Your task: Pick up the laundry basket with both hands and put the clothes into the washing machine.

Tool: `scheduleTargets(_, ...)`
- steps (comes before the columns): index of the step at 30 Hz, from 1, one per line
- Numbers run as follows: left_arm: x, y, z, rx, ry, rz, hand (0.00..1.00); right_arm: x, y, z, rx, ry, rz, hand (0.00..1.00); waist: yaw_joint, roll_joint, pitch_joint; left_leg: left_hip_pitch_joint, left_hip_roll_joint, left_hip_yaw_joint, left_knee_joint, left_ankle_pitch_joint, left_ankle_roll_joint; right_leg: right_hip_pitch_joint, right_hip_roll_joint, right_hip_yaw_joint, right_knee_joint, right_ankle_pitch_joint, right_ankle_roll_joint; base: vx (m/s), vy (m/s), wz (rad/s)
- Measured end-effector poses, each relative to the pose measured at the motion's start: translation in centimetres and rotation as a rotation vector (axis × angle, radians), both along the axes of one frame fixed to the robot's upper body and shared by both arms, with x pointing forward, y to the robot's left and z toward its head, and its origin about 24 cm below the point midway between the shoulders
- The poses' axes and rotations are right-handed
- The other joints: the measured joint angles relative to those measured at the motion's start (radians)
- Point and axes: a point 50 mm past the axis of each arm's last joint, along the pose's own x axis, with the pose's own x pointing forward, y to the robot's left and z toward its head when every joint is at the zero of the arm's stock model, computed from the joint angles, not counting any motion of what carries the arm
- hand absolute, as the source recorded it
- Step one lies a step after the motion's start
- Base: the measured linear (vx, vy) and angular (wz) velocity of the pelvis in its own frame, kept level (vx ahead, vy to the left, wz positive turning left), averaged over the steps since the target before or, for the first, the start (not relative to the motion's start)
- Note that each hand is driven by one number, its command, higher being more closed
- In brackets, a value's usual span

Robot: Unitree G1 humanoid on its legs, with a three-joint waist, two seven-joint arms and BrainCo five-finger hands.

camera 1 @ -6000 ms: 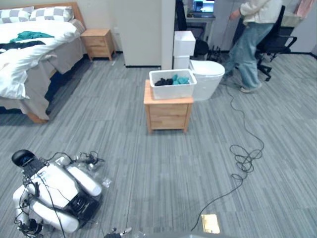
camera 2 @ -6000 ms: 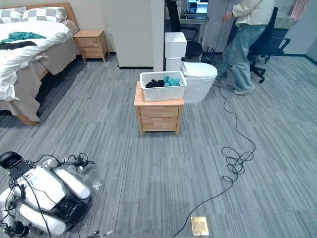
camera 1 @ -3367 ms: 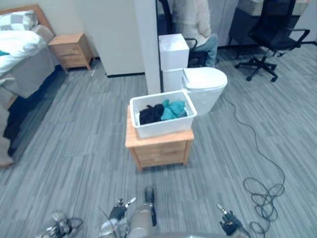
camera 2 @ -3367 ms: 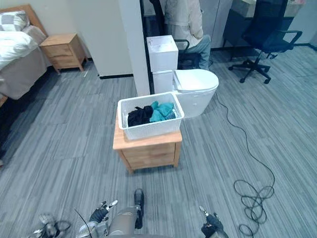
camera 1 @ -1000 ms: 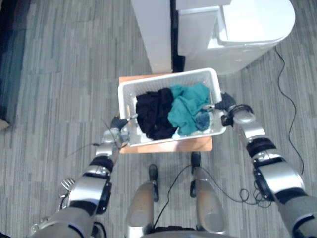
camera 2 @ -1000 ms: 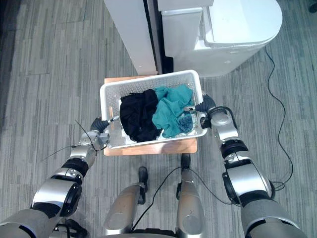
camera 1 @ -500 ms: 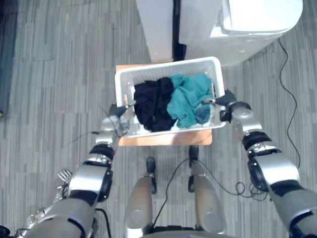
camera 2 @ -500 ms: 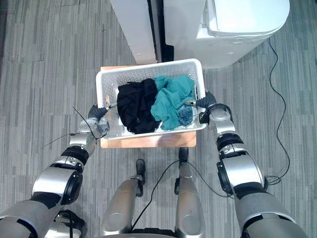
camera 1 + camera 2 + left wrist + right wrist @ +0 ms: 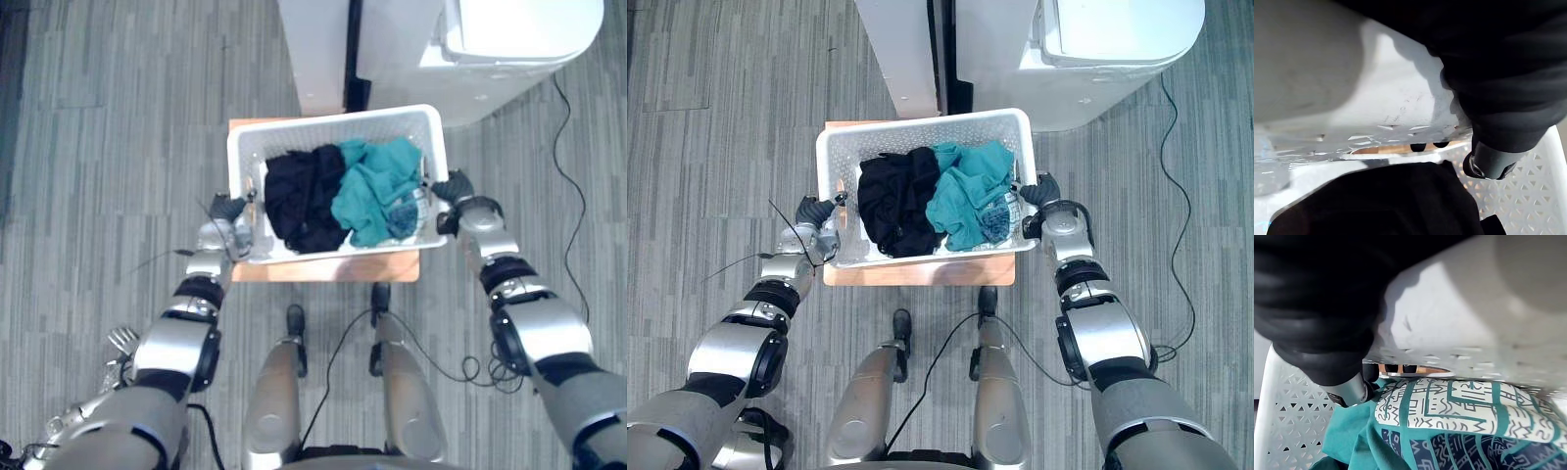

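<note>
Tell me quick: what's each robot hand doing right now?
Left hand: closed on the laundry basket, left rim.
Right hand: closed on its right rim.

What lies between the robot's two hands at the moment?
The white basket, holding black clothes and teal clothes, spans the whole stretch on the nightstand. The left hand grips one end and the right hand the other. Both eye views show it.

Perforated white plastic laundry basket (image 9: 921,130)

Silver-grey arms (image 9: 730,357), dark-covered hands (image 9: 1046,192)
</note>
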Motion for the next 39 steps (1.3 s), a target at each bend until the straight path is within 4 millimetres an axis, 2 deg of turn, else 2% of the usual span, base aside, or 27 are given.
scheduleTargets(3,-0.1,-0.1,-0.3,0.040,0.015,-0.005,1.00,-0.3,-0.4,-0.7,-0.009,0.013,-0.004,1.00,0.000,-0.004,0.002,0.020,0.001,0.000,-0.004,0.000,0.000,0.022,0.001,0.000,-0.007,0.001,-0.001,0.01,0.000,0.00)
scheduleTargets(8,-2.0,0.2,-3.8,0.076,0.102,-0.019,1.00,-2.9,-0.7,-5.4,-0.005,0.091,0.013,1.00,-0.002,-0.017,-0.002,0.115,-0.002,0.009,-0.048,0.000,0.000,0.106,0.000,0.000,-0.036,0.001,0.000,0.04,0.017,-0.02)
scheduleTargets(9,-2.3,0.3,-4.2,0.075,0.109,-0.020,1.00,-3.2,-0.8,-5.8,-0.003,0.100,0.015,1.00,-0.003,-0.019,-0.003,0.123,-0.003,0.011,-0.052,0.000,0.000,0.113,0.000,0.001,-0.039,0.001,0.000,0.00,0.000,0.00)
scheduleTargets(13,-4.9,-0.1,-7.3,0.083,0.158,-0.063,1.00,-6.5,-1.7,-9.4,0.030,0.165,0.012,1.00,-0.005,-0.024,-0.015,0.223,-0.012,0.014,-0.126,0.018,-0.005,0.191,0.002,-0.007,-0.066,0.001,0.001,0.06,0.018,0.01)
scheduleTargets(14,-5.4,-0.2,-7.8,0.077,0.165,-0.071,1.00,-7.1,-1.9,-9.9,0.036,0.174,0.012,1.00,-0.005,-0.026,-0.031,0.228,-0.014,0.014,-0.138,0.023,-0.005,0.194,0.004,-0.008,-0.072,0.000,0.002,0.09,0.014,0.05)
scheduleTargets(15,-6.7,-0.4,-8.9,0.059,0.179,-0.092,1.00,-8.7,-2.4,-11.0,0.051,0.189,0.006,1.00,-0.009,-0.028,-0.086,0.229,-0.019,0.014,-0.165,0.032,-0.003,0.195,0.001,-0.011,-0.093,0.004,0.007,0.09,0.010,0.05)
scheduleTargets(20,-9.9,-0.8,-10.6,0.011,0.181,-0.130,1.00,-11.9,-3.4,-12.1,0.080,0.181,0.003,1.00,-0.026,-0.028,-0.175,0.311,-0.018,0.015,-0.207,0.035,-0.002,0.262,0.000,-0.014,-0.103,-0.007,0.023,0.07,0.019,0.01)
scheduleTargets(21,-11.0,-0.9,-11.1,-0.016,0.183,-0.131,1.00,-13.0,-3.7,-12.4,0.086,0.181,0.003,1.00,-0.028,-0.028,-0.222,0.336,-0.016,0.017,-0.221,0.034,-0.002,0.280,0.000,-0.013,-0.104,-0.013,0.025,0.04,0.012,-0.02)
scheduleTargets(25,-13.5,-1.3,-12.2,-0.067,0.197,-0.125,1.00,-15.2,-4.1,-13.2,0.094,0.193,0.008,1.00,-0.027,-0.027,-0.324,0.374,-0.015,0.014,-0.238,0.022,0.005,0.325,-0.002,-0.018,-0.105,-0.042,0.028,0.00,0.011,0.03)
scheduleTargets(29,-15.9,-1.3,-13.9,-0.134,0.262,-0.106,1.00,-16.1,-4.1,-14.0,0.102,0.228,0.011,1.00,-0.023,-0.026,-0.377,0.395,-0.006,-0.011,-0.243,0.017,0.002,0.357,0.006,-0.041,-0.105,-0.053,0.022,0.00,-0.015,0.16)
scheduleTargets(31,-16.7,-1.2,-14.4,-0.153,0.286,-0.097,1.00,-16.5,-4.1,-14.4,0.106,0.247,0.022,1.00,-0.015,-0.024,-0.378,0.383,0.008,-0.029,-0.195,0.008,-0.009,0.377,0.019,-0.058,-0.105,-0.058,0.014,0.00,-0.052,0.25)
scheduleTargets(33,-17.0,-1.3,-14.7,-0.162,0.304,-0.093,1.00,-17.0,-4.1,-14.8,0.106,0.266,0.021,1.00,-0.003,-0.017,-0.378,0.343,0.020,-0.059,-0.089,-0.030,-0.016,0.390,0.041,-0.069,-0.100,-0.061,0.003,-0.02,-0.043,0.30)
scheduleTargets(35,-17.2,-1.7,-14.9,-0.176,0.317,-0.093,1.00,-17.0,-4.3,-14.9,0.105,0.272,0.015,1.00,0.004,0.000,-0.368,0.278,0.038,-0.082,0.071,-0.041,-0.018,0.380,0.059,-0.082,-0.032,-0.082,-0.022,-0.07,-0.035,0.26)
scheduleTargets(37,-18.0,-1.7,-15.3,-0.185,0.333,-0.087,1.00,-17.1,-4.3,-15.0,0.108,0.283,0.012,1.00,0.011,0.007,-0.363,0.285,0.035,-0.126,0.128,-0.038,-0.031,0.377,0.048,-0.064,0.043,-0.122,-0.033,-0.14,0.000,-0.06)
scheduleTargets(39,-18.4,-2.1,-14.9,-0.202,0.309,-0.093,1.00,-17.0,-4.6,-14.8,0.119,0.270,0.000,1.00,0.022,0.010,-0.365,0.280,0.020,-0.184,0.280,-0.095,-0.039,0.341,0.044,-0.028,0.091,-0.157,-0.021,-0.23,0.081,-0.61)
